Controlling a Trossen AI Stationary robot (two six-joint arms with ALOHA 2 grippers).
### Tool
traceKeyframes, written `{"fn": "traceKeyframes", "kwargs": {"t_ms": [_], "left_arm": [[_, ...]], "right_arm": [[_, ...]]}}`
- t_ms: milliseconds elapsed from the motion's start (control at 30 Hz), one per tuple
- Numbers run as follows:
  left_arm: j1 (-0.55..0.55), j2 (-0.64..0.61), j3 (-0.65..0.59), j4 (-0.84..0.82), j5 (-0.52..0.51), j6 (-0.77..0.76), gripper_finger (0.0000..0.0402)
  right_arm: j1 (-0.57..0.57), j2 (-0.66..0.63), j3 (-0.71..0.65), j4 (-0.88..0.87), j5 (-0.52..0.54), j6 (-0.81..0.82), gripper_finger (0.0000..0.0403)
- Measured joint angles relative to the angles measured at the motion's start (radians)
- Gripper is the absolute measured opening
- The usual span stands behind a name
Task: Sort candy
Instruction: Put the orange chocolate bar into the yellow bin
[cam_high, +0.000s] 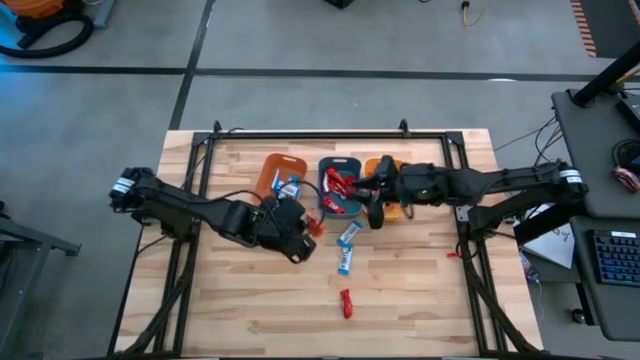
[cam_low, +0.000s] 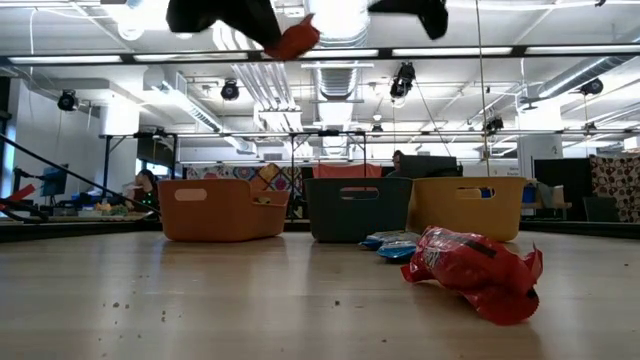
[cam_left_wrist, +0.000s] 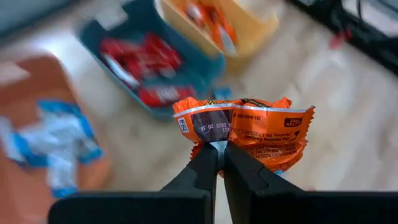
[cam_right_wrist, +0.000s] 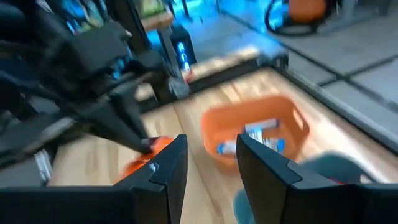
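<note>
Table (cam_high: 250, 310): wooden, three bins at back.
Left gripper (cam_left_wrist: 219, 149): raised, jaws pinched on orange candy (cam_left_wrist: 249, 127).
Right gripper (cam_right_wrist: 211, 152): above bins, jaws parted, empty.

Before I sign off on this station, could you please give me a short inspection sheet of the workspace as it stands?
Surface: wooden table, with small specks in the low view.
Job's things: orange bin holds blue-and-white candy, teal bin red, yellow-orange bin orange; two blue-and-white candies and one red candy lie loose.
Clutter: nothing seen.
Grippers: left gripper shut on orange candy, lifted off the table; right gripper empty, fingers apart, near the bins.
Cables: black cable along the left arm.
Surroundings: keyboard on a side desk; a person seated far behind.
</note>
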Motion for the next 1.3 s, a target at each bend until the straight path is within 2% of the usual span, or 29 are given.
{"fn": "traceKeyframes", "kwargs": {"t_ms": [133, 267, 400, 533, 700, 833, 967, 1200, 1300], "left_arm": [[0.023, -0.014, 0.062, -0.057, -0.084, 0.063, 0.0000], [0.044, -0.013, 0.153, -0.049, -0.111, 0.261, 0.0000], [0.061, 0.003, 0.248, -0.029, -0.150, 0.433, 0.0000], [0.065, 0.035, 0.339, 0.019, -0.213, 0.610, 0.0000], [0.065, 0.094, 0.425, 0.021, -0.222, 0.699, 0.0000], [0.066, 0.132, 0.480, 0.019, -0.223, 0.712, 0.0000], [0.066, 0.164, 0.517, 0.007, -0.225, 0.747, 0.0000], [0.066, 0.180, 0.569, -0.038, -0.215, 0.759, 0.0000], [0.065, 0.180, 0.581, -0.040, -0.212, 0.755, 0.0000]], "right_arm": [[0.000, -0.044, 0.039, 0.003, -0.014, -0.063, 0.0130], [0.000, -0.076, 0.067, 0.000, -0.083, -0.133, 0.0137], [0.004, -0.070, 0.095, 0.006, -0.188, -0.112, 0.0160], [0.018, -0.032, 0.096, 0.014, -0.202, -0.091, 0.0186], [0.016, 0.002, 0.096, 0.097, -0.198, -0.041, 0.0208], [0.017, 0.029, 0.096, 0.126, -0.197, -0.015, 0.0207], [0.017, 0.042, 0.096, 0.117, -0.167, 0.016, 0.0172], [0.017, 0.041, 0.096, 0.089, -0.065, 0.016, 0.0029], [0.017, 0.040, 0.096, 0.089, -0.046, 0.011, 0.0015]]}}
